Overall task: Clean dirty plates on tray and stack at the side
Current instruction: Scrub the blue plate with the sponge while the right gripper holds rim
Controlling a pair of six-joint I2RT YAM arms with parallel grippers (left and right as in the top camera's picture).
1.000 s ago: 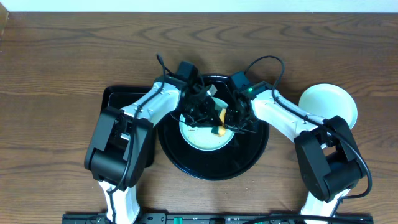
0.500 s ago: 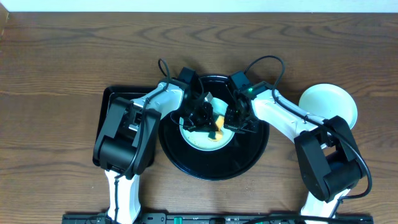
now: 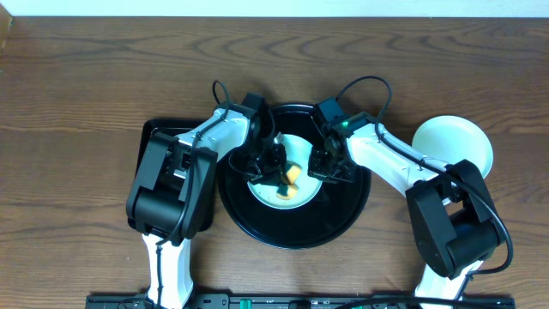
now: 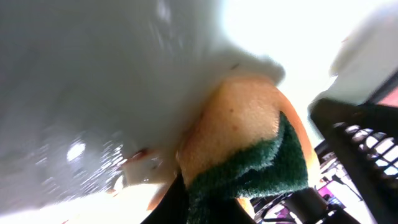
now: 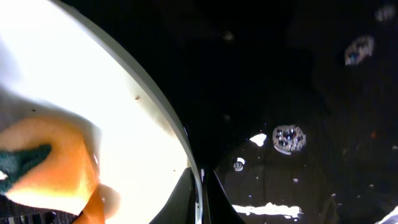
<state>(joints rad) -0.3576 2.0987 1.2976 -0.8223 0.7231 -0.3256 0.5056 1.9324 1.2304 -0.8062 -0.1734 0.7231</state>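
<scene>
A pale plate (image 3: 283, 199) lies in the middle of the round black tray (image 3: 296, 233). My left gripper (image 3: 279, 172) is shut on a yellow sponge with a green scouring side (image 3: 291, 178) and presses it on the plate; in the left wrist view the sponge (image 4: 249, 143) fills the lower middle of the frame against the plate (image 4: 93, 74). My right gripper (image 3: 324, 166) is shut on the plate's right rim; the right wrist view shows its fingers (image 5: 200, 193) pinching the rim (image 5: 149, 106) over the tray (image 5: 298, 93). Another pale plate (image 3: 455, 146) lies on the table at the right.
A rectangular black tray (image 3: 159, 137) lies to the left of the round tray, mostly under my left arm. Brown wooden table (image 3: 86, 77) lies all around. The sponge also shows at the left of the right wrist view (image 5: 50, 162).
My left gripper has moved the sponge a little left and down across the plate. My right gripper has kept its hold on the rim.
</scene>
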